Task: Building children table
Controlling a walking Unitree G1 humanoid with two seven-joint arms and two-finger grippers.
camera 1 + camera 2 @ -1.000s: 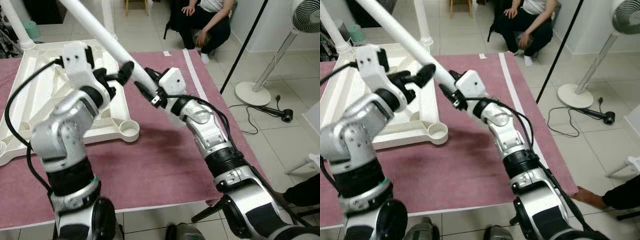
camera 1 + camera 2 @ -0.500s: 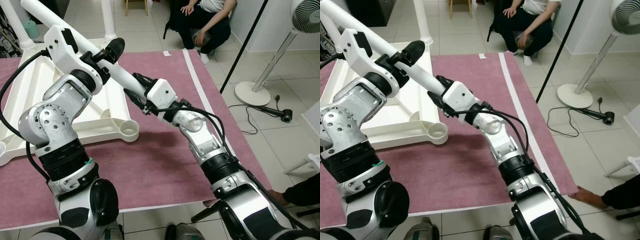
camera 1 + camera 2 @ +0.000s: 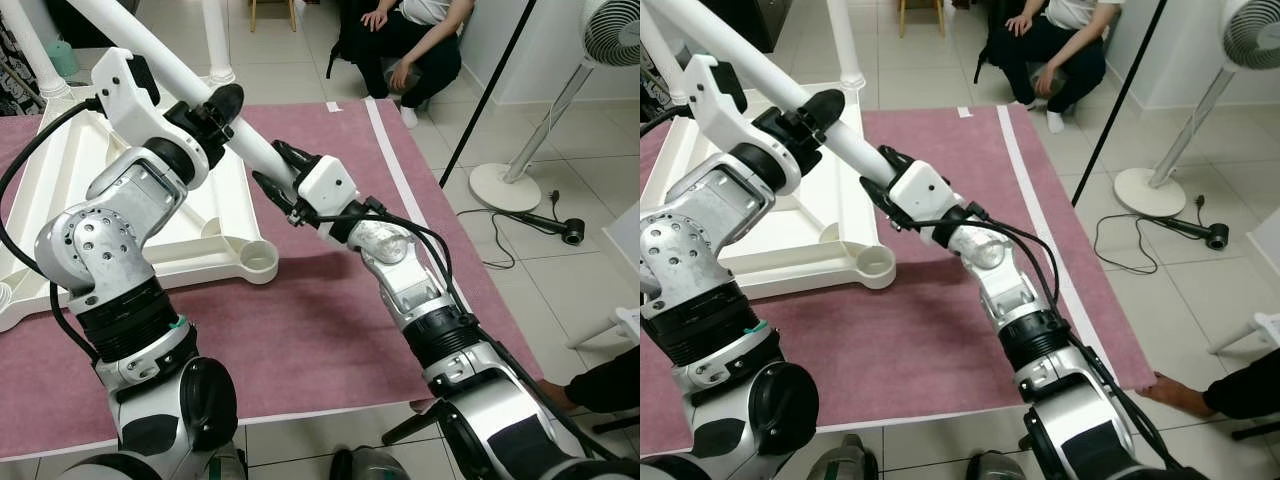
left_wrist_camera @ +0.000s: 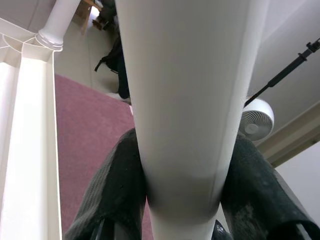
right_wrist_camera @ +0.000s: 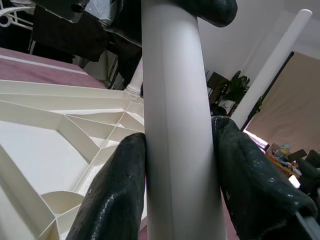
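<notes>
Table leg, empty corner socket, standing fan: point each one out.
table leg (image 3: 255,148), left eye view, shaft between the grippers.
corner socket (image 3: 259,262), left eye view, its round cup.
standing fan (image 3: 509,186), left eye view, round base.

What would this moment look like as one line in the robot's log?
left gripper: shut on table leg | right gripper: shut on table leg | leg: tilted above upturned tabletop | socket: empty

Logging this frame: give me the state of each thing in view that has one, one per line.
table leg: held slanted above the tabletop, not socketed
left gripper: shut on the table leg
right gripper: shut on the table leg, lower along it
tabletop: upside down on the mat, ribs showing
corner socket: empty
fitted legs: standing upright in far corners
fan: upright; running or not, cannot tell
</notes>
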